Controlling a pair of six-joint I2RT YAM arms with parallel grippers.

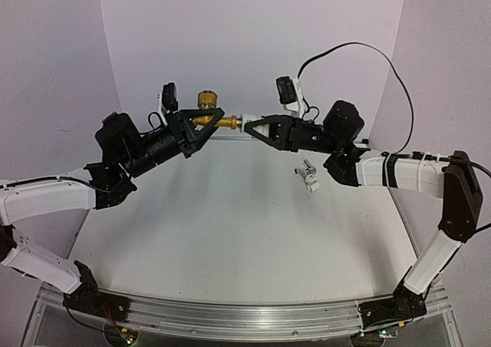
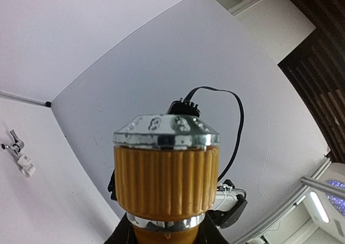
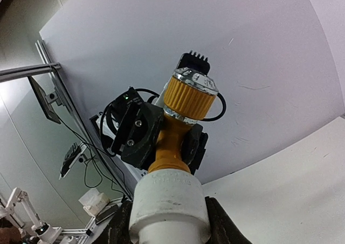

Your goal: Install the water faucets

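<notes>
**A:** How many faucets did you have in view?

**B:** Two. Your left gripper was clamped narrow on the one brass-gold faucet, held level above the table, its ribbed knob pointing up.

**A:** And your right gripper?

**B:** Closed partway round one white pipe fitting. That faucet's stem ran into its end, midway between your two grippers.

**A:** Where was the second faucet?

**B:** The one silver faucet lay on the table just below your right wrist in the overhead view, in neither gripper. One white piece sat at its near end; whether joined to it, I couldn't tell.
</notes>
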